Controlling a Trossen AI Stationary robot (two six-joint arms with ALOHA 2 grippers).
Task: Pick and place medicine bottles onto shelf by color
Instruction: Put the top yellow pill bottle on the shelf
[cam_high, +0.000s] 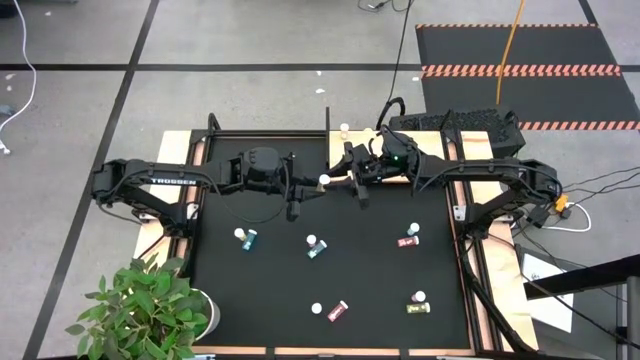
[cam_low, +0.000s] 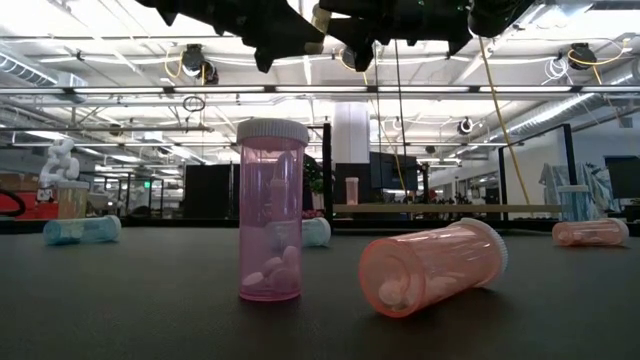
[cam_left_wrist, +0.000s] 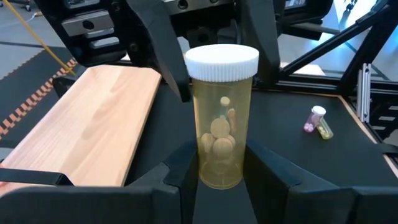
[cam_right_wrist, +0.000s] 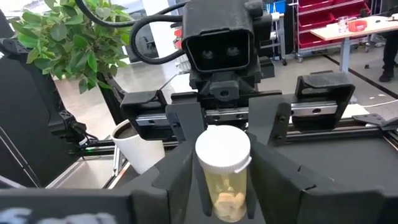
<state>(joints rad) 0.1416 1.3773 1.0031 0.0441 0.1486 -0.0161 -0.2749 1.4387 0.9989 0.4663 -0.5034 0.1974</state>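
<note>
A yellow bottle with a white cap is held in the air between my two grippers, above the far middle of the black mat. My left gripper is shut on its lower body. My right gripper faces it and is closed at the cap. The wooden shelf lies just beyond, at the mat's far edge, with one bottle standing on it. Lying on the mat are two teal bottles, two red ones and a yellow-green one, each with another bottle standing beside it. My left gripper pinches the yellow bottle's lower body between its two fingers, coming level from the table's left. The bottle is lifted clear, its cap pointing up. My right gripper's fingers stand against the two sides of the white cap, coming level from the table's right.
A potted plant stands at the near left corner, off the mat. In the low view a pink bottle stands upright and another lies on its side near the camera.
</note>
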